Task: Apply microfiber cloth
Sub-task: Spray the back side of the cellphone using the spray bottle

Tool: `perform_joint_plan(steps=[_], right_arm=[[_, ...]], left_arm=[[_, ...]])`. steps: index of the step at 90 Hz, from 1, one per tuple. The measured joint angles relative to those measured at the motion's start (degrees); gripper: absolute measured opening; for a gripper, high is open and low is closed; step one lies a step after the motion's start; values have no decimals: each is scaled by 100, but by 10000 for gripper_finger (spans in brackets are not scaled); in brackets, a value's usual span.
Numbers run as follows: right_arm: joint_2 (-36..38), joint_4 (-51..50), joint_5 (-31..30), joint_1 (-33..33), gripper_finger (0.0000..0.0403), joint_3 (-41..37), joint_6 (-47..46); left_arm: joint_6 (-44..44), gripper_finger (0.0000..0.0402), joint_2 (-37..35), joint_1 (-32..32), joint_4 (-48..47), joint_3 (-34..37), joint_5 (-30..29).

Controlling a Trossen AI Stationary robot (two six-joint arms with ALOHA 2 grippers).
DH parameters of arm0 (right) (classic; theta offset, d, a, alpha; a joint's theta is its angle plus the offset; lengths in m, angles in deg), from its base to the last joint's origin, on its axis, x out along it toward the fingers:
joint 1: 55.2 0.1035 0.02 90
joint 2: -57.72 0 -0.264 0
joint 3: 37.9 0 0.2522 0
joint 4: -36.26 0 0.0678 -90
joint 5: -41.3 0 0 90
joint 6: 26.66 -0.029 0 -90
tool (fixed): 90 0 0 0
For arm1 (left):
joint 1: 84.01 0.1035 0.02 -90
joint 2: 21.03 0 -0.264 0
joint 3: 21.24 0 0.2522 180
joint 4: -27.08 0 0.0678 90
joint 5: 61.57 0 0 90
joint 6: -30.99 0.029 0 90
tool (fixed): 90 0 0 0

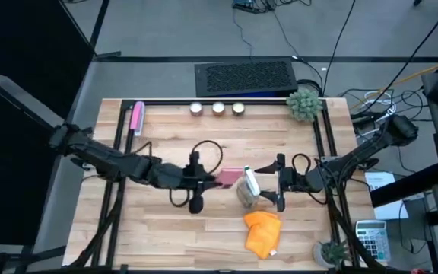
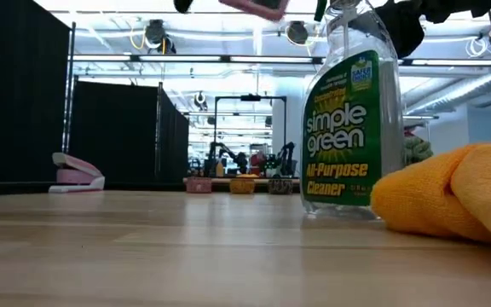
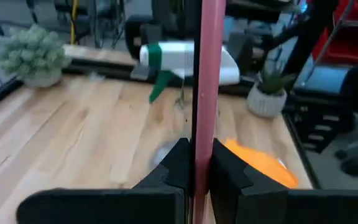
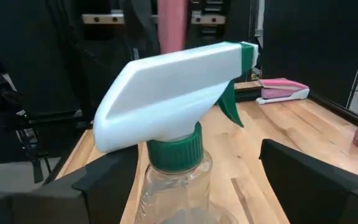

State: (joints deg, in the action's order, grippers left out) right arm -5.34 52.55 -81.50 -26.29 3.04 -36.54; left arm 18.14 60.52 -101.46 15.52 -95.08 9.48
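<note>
The only legible text is on the front label of the clear spray bottle, as seen in the low view. The label is green. It reads "simple green" in large white lettering, with "All-Purpose Cleaner" in yellow beneath it. A small round seal near the top of the label carries print too small to read. No other text, number or sign can be read in any view.

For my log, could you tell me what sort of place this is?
Likely a robotics lab: a framed wooden table with two arms, cables on the floor, and more rigs across the open hall.
</note>
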Motion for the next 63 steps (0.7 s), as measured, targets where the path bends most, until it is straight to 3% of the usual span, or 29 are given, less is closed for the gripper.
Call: perform_joint_plan(steps=[33, 63], right_arm=[[-2, 16, 12, 86, 320, 2, -105], [397, -544, -19, 89, 320, 4, 238]], left_arm=[[273, 15, 414, 445, 784, 7, 439], [310, 15, 287, 436, 506, 5, 682]])
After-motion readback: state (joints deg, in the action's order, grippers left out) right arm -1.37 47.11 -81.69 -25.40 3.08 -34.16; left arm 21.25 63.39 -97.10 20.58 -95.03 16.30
